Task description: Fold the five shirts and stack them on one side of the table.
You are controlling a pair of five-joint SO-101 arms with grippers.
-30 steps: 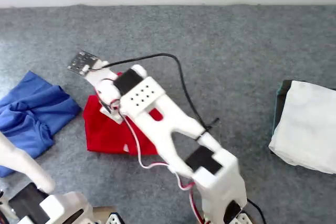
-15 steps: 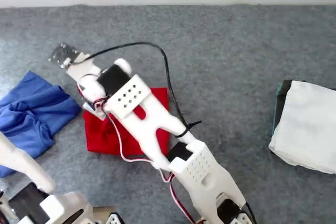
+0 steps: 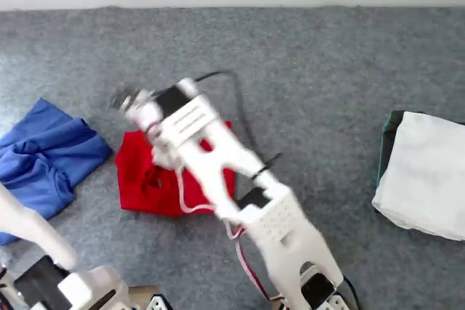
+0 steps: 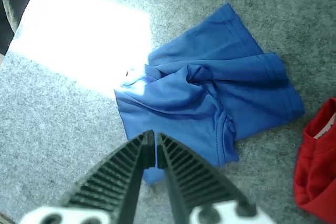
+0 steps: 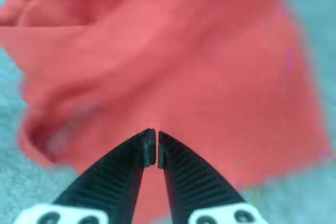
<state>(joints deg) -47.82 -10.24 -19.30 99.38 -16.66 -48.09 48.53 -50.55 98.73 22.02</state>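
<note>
Two unstacked: red shirt (image 3: 138, 178), blue shirt (image 3: 43, 154).
Right pincer (image 5: 151, 148): closed, empty — over red, likely poised to fold.
Left pincer (image 4: 156, 150): closed, empty — aimed at blue.

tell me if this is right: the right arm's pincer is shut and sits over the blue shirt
Not quite. The right pincer is shut, but it sits over the red shirt, not the blue one, as the right wrist view shows. The blue shirt is the one below the left pincer.
</note>
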